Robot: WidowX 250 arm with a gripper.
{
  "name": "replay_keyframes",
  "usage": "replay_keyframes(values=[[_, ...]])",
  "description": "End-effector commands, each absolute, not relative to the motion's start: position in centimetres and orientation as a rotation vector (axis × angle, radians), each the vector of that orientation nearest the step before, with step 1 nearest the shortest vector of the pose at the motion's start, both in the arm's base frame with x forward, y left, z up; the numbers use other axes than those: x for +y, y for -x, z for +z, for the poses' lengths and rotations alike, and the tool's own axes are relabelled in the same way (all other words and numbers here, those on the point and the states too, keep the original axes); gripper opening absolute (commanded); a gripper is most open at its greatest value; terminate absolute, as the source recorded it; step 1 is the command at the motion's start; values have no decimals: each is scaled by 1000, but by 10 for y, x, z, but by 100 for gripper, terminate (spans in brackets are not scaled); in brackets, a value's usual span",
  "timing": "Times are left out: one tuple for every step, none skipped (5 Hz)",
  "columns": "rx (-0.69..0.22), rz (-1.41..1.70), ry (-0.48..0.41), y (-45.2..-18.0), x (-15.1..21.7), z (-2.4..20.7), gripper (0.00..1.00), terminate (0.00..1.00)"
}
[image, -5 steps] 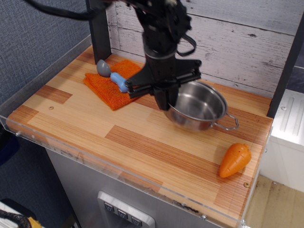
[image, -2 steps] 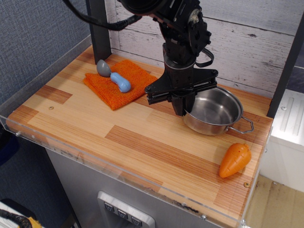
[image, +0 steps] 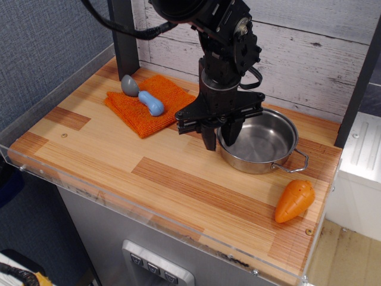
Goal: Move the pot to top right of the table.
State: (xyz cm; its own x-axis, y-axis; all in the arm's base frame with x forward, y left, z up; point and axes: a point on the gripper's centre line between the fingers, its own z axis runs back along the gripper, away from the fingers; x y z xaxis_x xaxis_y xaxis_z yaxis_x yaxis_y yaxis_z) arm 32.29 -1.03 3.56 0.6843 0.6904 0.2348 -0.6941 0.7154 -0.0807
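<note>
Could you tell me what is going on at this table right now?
A single robot arm is working on the pot, a small steel pan standing flat near the back right of the wooden table. The gripper straddles the pot's left rim with its fingers spread, one inside and one outside, so it looks open rather than clamped. An orange toy carrot lies near the right front edge, and a grey and blue spoon rests on an orange cloth at the back left.

Bright, even light from above. Soft shadow on the table (image: 178, 179) just beneath the gripper (image: 220, 140). Glare streaks inside the pot (image: 262, 146) right of it. Focus sharp throughout.
</note>
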Motion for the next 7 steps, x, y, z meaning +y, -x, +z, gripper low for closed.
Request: replay_keyframes(values=[[-345,781,-41,-317,-9,62,100,0],[-367,808,12,-314,1,82,100,0],[-375,852,61,-305,13,112,100,0],[-440,860,108,-295,25,133,100,0],[-440,860,108,-295,25,133,100,0],[-440,860,108,-295,25,133,100,0],[-440,860,108,-295,25,133,100,100]])
